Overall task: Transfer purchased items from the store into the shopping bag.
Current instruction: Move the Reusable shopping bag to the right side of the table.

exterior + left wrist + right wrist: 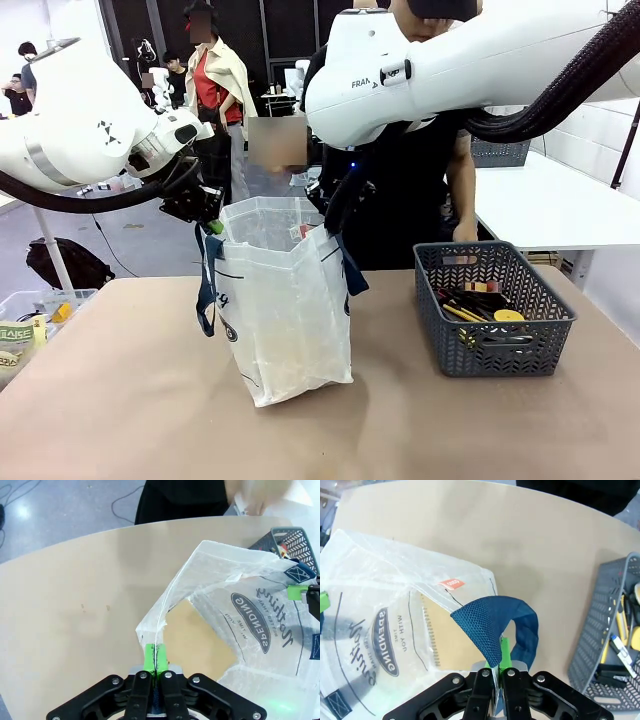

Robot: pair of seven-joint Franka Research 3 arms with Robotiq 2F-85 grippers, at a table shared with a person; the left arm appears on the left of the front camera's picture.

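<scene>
Shopping bag [285, 320] stands upright near the middle of the table [130, 420] with its mouth open, and I have it pinched at 2 points on its top edge. My left gripper [212, 222] is on the bag's left top corner. In the left wrist view its green pads [149, 657] are pressed together on the thin plastic rim, with no gap between them. My right gripper [330, 228] is at the bag's right top corner. In the right wrist view its jaws are clamped on the navy strap handle [492, 625], which loops up over the fingertips. The other navy strap [207, 285] hangs down the bag's left side.

Through the translucent wall I make out what looks like a tan spiral-bound notebook [452, 640] inside the bag, beside the dark round logo [387, 640]. The plastic blurs it, so I can't be sure.

The store [495, 355], a dark grey slotted basket, sits on the table to the right of the bag and apart from it. It holds the purchased items [480, 300]: yellow, red and dark pieces that I can't identify from here. A person [430, 190] in dark clothes stands at the far side, with 1 hand [463, 232] just behind the basket's far rim.
</scene>
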